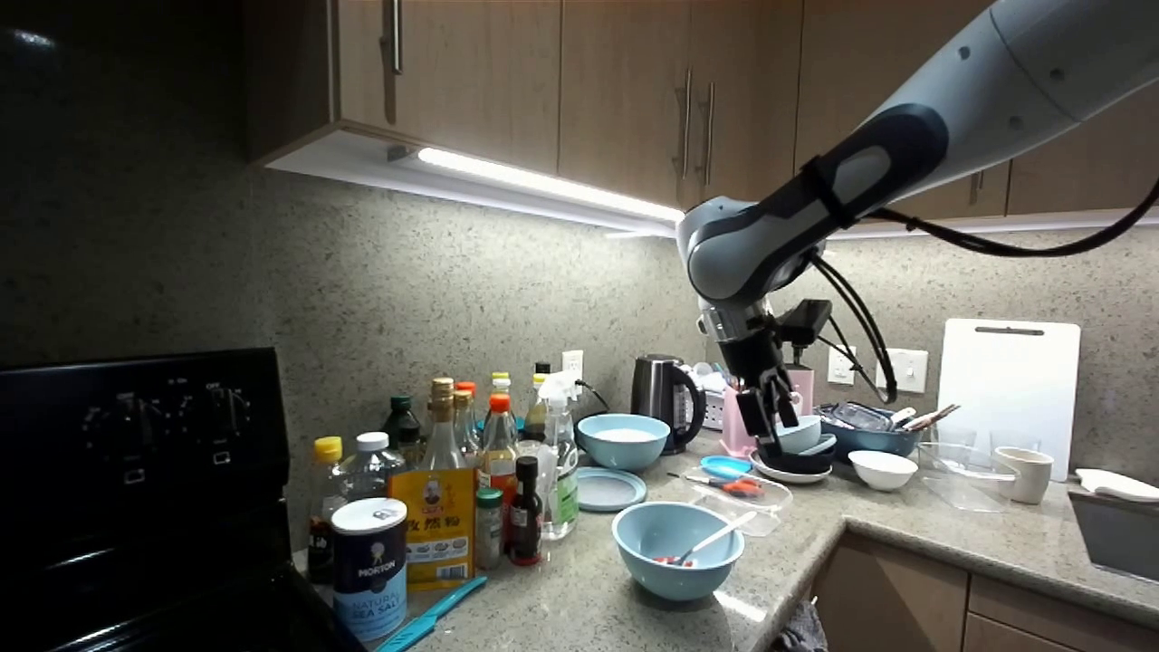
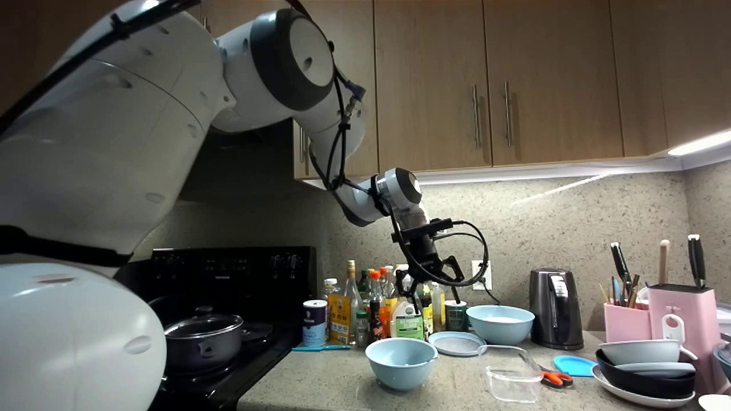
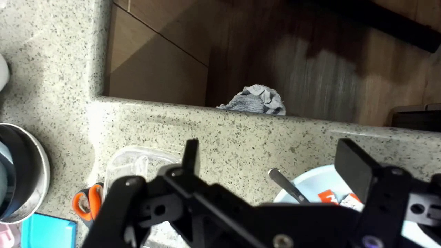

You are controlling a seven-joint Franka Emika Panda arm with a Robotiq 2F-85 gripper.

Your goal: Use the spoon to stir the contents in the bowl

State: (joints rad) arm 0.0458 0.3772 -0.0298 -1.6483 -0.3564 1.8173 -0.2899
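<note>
Crowded counter (image 1: 561, 625) beside black stove (image 2: 240, 279)

Gripper (image 3: 269, 151) hangs above, fingers spread wide; light-blue bowl (image 1: 675, 581) near the counter's edge; transparent container (image 2: 512, 393) beside it; spray bottle (image 2: 407, 325) behind, reading ALL PURPOSE CLEANER; yellow packet (image 1: 436, 530) lettered in Chinese; canister (image 1: 369, 572) marked MORTON NATURAL SEA SALT; orange-handled scissors (image 2: 557, 378) near the container; spoon (image 1: 715, 538) in the bowl, handle past the rim.

In wrist view, the end effector (image 3: 270, 158) partly hides the bowl (image 3: 317, 180).
</note>
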